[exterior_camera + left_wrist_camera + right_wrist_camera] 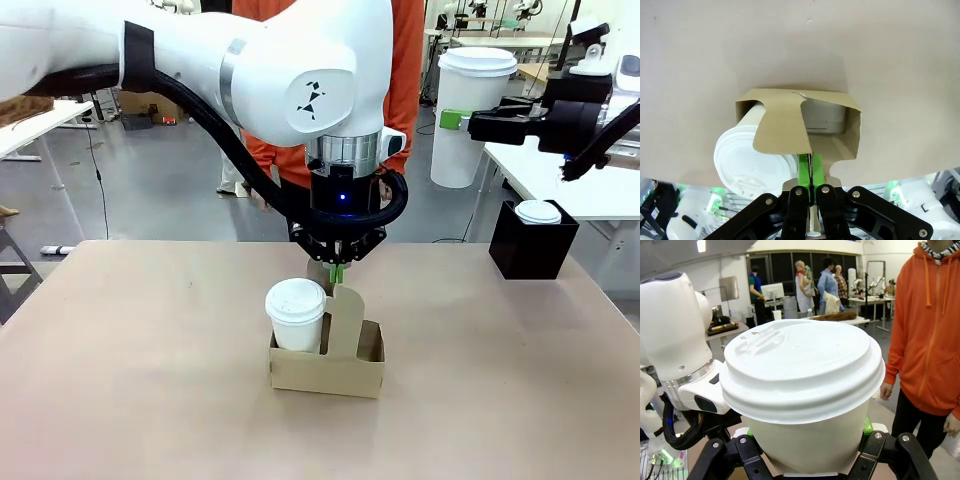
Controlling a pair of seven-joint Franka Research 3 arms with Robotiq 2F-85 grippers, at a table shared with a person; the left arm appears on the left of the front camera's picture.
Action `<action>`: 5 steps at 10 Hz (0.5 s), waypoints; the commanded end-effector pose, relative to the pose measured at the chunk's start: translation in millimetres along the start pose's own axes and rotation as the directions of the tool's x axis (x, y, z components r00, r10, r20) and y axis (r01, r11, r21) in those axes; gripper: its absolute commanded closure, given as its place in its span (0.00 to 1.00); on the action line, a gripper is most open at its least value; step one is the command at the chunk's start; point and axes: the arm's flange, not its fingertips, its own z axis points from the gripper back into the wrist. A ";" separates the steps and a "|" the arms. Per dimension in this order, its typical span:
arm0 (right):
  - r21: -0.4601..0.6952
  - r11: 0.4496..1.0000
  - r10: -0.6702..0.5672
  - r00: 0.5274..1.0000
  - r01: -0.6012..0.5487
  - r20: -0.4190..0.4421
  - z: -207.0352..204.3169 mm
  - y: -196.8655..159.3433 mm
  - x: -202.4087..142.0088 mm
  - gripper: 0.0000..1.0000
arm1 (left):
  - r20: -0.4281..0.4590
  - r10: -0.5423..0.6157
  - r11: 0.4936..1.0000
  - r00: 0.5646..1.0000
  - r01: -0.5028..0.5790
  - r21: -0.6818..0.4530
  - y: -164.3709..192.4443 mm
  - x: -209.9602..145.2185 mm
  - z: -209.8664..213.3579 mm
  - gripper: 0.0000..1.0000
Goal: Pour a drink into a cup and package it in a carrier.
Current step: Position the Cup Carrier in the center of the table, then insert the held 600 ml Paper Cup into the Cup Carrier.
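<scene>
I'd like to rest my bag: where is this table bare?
Bare table lies left of the carrier and in front of it, also between carrier and black box. Crowded above the carrier, where the left end effector pinches its handle.

Front camera sits at the robot's edge of the desk [120, 400], looking across at the person [408, 80] on the far side. Left wrist camera points straight down, close over the carrier [780, 125] and cup [740, 155], the same pair that stands mid-desk in the front view. Right wrist camera faces level, lens almost against a second cup [800, 375], the person again at its edge.
</scene>
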 end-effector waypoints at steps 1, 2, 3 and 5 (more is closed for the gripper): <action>0.001 1.000 0.002 1.000 -0.002 0.014 -2.2 1.4 4.0 0.20 | 0.008 0.023 1.000 1.000 -0.023 0.015 2.3 -5.0 -10.7 0.98; 0.001 1.000 0.002 1.000 -0.002 0.014 -2.2 1.4 4.0 0.20 | 0.000 0.000 1.000 1.000 0.000 0.000 0.0 0.0 0.0 0.98; 0.001 1.000 0.002 1.000 -0.002 0.014 -2.2 1.4 4.0 0.20 | 0.000 0.000 1.000 1.000 0.000 0.000 0.0 0.0 0.0 0.98; 0.001 1.000 0.002 1.000 -0.002 0.014 -2.2 1.4 4.0 0.20 | 0.000 0.000 1.000 1.000 0.000 0.000 0.0 0.0 0.0 0.98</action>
